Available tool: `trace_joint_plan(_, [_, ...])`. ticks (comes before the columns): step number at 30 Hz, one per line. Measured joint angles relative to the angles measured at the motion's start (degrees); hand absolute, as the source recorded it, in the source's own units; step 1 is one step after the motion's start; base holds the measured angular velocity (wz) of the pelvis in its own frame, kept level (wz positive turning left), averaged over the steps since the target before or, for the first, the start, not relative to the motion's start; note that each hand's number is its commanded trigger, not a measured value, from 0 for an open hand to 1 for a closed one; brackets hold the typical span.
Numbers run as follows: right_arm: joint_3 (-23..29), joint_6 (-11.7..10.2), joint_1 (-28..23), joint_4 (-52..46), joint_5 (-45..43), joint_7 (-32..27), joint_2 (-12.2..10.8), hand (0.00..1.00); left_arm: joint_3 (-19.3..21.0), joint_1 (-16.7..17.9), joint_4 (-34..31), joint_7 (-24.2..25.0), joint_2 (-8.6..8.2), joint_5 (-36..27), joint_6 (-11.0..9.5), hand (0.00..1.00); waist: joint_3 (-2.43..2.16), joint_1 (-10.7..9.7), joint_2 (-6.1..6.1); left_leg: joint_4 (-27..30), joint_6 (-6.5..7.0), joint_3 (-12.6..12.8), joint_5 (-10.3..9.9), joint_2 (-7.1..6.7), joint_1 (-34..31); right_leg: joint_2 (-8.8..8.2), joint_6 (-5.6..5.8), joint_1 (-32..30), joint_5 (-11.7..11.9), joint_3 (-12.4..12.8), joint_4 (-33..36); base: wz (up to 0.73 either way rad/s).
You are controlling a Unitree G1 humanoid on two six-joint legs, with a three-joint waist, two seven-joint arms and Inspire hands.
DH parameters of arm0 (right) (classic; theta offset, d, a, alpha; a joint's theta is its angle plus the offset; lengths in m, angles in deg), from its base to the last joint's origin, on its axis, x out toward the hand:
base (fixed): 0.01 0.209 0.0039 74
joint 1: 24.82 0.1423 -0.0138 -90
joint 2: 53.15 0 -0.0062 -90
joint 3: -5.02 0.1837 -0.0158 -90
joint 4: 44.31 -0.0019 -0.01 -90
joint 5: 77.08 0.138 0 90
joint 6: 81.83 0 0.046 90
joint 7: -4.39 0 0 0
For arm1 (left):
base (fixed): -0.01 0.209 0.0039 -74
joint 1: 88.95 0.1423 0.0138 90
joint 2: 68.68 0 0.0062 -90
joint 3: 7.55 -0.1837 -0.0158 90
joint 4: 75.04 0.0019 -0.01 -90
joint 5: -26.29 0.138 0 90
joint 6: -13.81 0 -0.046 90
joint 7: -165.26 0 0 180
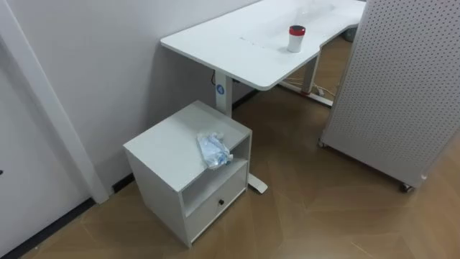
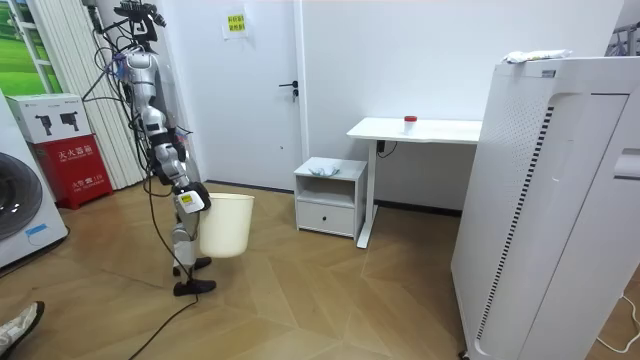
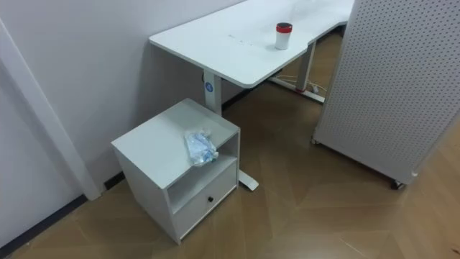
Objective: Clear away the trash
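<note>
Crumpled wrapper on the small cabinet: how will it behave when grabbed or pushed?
The crumpled wrapper looks like thin, creased film, so probably floppy, very light, and crushable. It lies at the cabinet top's front edge, so a push would likely slide it off, not roll it.

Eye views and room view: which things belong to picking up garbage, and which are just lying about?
For the job: crumpled wrapper on the small cabinet; waste bin beside the robot.
Just lying about: red-lidded cup, desk, perforated panel, washing machine.
</note>
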Motion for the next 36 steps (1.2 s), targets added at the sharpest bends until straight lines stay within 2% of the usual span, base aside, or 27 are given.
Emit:
trace_joint_plan(9, [-0.5, 0.0, 0.1, 0.3, -0.1, -0.9, -0.1, 1.00, 0.0, 0.2, 0.3, -0.6, 0.01, 0.0, 0.1, 0.00, -0.05, 0.1, -0.29, 0.0, 0.00, 0.0, 0.0, -0.07, 0.6, 0.01, -0.02, 0.4, 0.0, 0.6, 0.2, -0.03])
trace_joint_plan(14, [-0.5, 0.9, 0.3, 0.3, -0.1, -1.3, -0.2, 1.00, 0.0, 0.3, 0.2, -0.7, 0.01, 0.0, 1.0, 0.00, 0.06, 0.1, -0.58, 0.0, -0.03, 0.0, -0.1, 0.00, 0.6, 0.04, 0.00, 0.1, -0.3, 0.6, 0.2, 0.00])
trace_joint_plan(18, [-0.5, 1.2, 0.5, 0.1, -0.1, -1.1, -0.2, 1.00, 0.1, 0.9, 0.0, -0.6, 0.03, 0.0, 1.2, 0.00, -0.03, 0.1, -0.50, 0.9, -0.42, -0.2, -0.9, 0.39, 0.5, 0.49, -0.26, 0.0, -0.8, 1.2, 1.0, -0.01])
trace_joint_plan(21, [-0.5, 1.2, 0.5, 0.2, -0.4, -0.6, -0.1, 1.00, 1.4, 0.8, 0.3, -0.6, 0.02, 0.1, 1.1, 0.00, -0.14, 0.3, 0.03, 6.0, -0.98, -0.1, -3.6, 1.77, -0.9, 1.05, -0.95, -0.6, -2.4, 0.9, 3.7, -0.06])
trace_joint_plan(23, [-0.5, 1.2, 0.6, 0.1, -1.1, -0.3, -0.2, 1.00, 1.9, 1.2, 0.6, -0.5, 0.33, 0.0, 1.1, 0.00, -0.04, 0.4, -0.41, 10.7, -1.59, -0.1, -4.7, 2.57, -2.4, 1.12, -1.54, -1.0, -4.0, 0.6, 6.1, -0.06])
trace_joint_plan(24, [-0.5, 1.1, 0.7, 0.1, -1.3, -0.1, -0.2, 1.00, 1.9, 1.4, 0.8, -0.5, 0.36, 0.0, 1.1, 0.00, -0.07, 0.6, -0.74, 15.5, -1.96, -0.2, -5.2, 3.15, -3.8, 1.00, -1.70, -0.8, -5.1, 0.7, 7.4, -0.17])
trace_joint_plan(25, [-0.6, 1.0, 0.6, 0.2, -1.3, 0.0, -0.1, 1.00, 1.9, 1.5, 0.8, -0.5, 0.25, 0.0, 1.1, 0.00, -0.05, 1.1, -0.81, 20.3, -2.00, -0.2, -5.2, 3.93, -5.2, 1.01, -2.07, -0.6, -5.9, 0.6, 8.6, -0.24])
trace_joint_plan(26, [-0.6, 0.9, 0.6, 0.2, -1.3, 0.1, -0.1, 1.00, 1.9, 1.6, 0.8, -0.4, 0.17, -0.1, 1.1, 0.00, -0.02, 1.4, -0.71, 22.4, -2.00, -0.3, -5.2, 4.36, -5.9, 1.20, -2.37, -0.4, -6.0, 0.7, 9.0, -0.20])
trace_joint_plan(28, [-1.0, 0.9, 0.1, 0.3, -0.9, 0.1, 0.0, 1.00, 1.9, 1.9, 0.9, -0.4, 0.15, -0.2, 1.1, 0.00, 0.01, 1.2, -0.10, 30.8, -2.23, -0.8, -5.0, 6.65, -8.8, 2.65, -3.28, 1.2, -6.8, 0.7, 9.1, 0.02])
trace_joint_plan(29, [-1.0, 0.9, 0.0, 0.3, -0.6, 0.0, 0.0, 1.00, 1.9, 2.1, 0.9, -0.4, 0.16, -0.3, 1.1, 0.00, 0.11, 1.3, -0.14, 32.6, -2.43, -1.0, -4.8, 7.17, -9.6, 2.98, -3.43, 1.5, -7.2, 0.7, 9.2, 0.08])
trace_joint_plan(30, [-1.1, 1.1, 0.0, 0.3, 0.1, -0.1, 0.0, 1.00, 1.9, 2.5, 0.8, -0.5, 0.16, -0.6, 1.1, 0.00, 0.12, 1.3, -0.12, 36.0, -2.49, -2.2, -3.9, 7.26, -11.0, 3.42, -3.94, 2.8, -7.8, 1.1, 9.4, 0.06])
trace_joint_plan(31, [-1.0, 1.1, -0.2, 0.6, 0.9, -0.2, 0.0, 1.00, 1.9, 2.7, 0.8, -0.5, 0.10, -0.6, 1.1, 0.00, 0.15, 1.1, -0.21, 36.5, -2.44, -3.6, -4.3, 6.76, -12.0, 3.31, -4.16, 3.5, -8.5, 1.4, 9.7, 0.13])
trace_joint_plan(33, [-0.7, 1.2, -0.2, 0.7, 1.0, -0.6, 0.1, 1.00, 1.8, 2.9, 0.8, -0.5, 0.10, -0.5, 1.1, 0.00, 0.21, 0.0, -0.37, 32.8, -1.99, -4.1, -5.0, 5.63, -15.6, 2.95, -3.99, 3.7, -9.9, 1.5, 10.4, 0.25])
trace_joint_plan(34, [-0.5, 1.1, -0.1, 0.9, 1.0, -0.7, 0.2, 1.00, 1.7, 3.2, 0.8, -0.5, 0.09, -0.6, 1.1, 0.00, 0.25, 0.2, -0.45, 28.8, -2.37, -3.9, -4.7, 4.48, -17.9, 2.31, -3.71, 4.0, -10.3, 1.4, 10.3, 0.11])
trace_joint_plan(35, [-0.5, 1.1, -0.1, 0.9, 1.0, -0.8, 0.3, 1.00, 1.7, 3.5, 0.8, -0.5, 0.09, -0.6, 1.1, 0.00, 0.24, 0.4, -0.50, 25.9, -2.63, -3.9, -4.4, 3.91, -18.8, 1.91, -3.62, 4.1, -10.5, 1.4, 10.2, -0.22])
trace_joint_plan(36, [-0.5, 1.1, -0.2, 0.9, 1.3, -0.9, 0.3, 1.00, 1.9, 4.0, 0.8, -0.7, 0.09, -0.7, 1.1, 0.00, 0.26, 1.3, -0.44, 19.3, -3.20, -3.9, -1.9, 3.23, -20.5, 1.43, -3.39, 4.6, -11.2, 2.0, 10.2, -0.37])
